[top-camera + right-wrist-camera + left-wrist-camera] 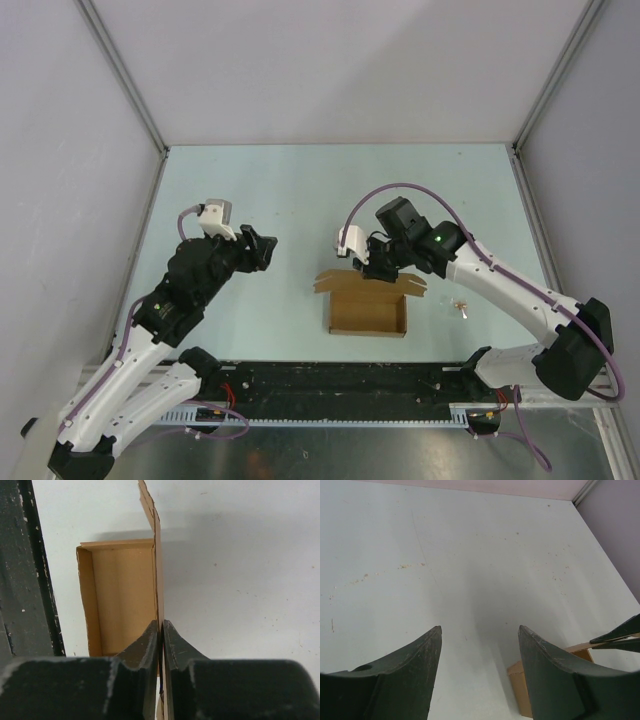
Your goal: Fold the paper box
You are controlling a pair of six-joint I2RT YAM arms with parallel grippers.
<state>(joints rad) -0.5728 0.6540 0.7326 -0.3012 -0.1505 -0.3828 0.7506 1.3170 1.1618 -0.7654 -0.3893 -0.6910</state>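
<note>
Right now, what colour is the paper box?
Plain brown; the paper box shows best in the right wrist view.

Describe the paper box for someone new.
On the pale table, look near the front edge, just right of centre. The paper box is the open brown cardboard tray there, far flap pinched by the right gripper. Its only neighbour is a tiny scrap, far smaller.

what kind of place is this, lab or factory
Probably a lab robot test cell: a pale table walled by plain panels, left arm and right arm bolted at its near edge, and a brown paper box to work on.
</note>
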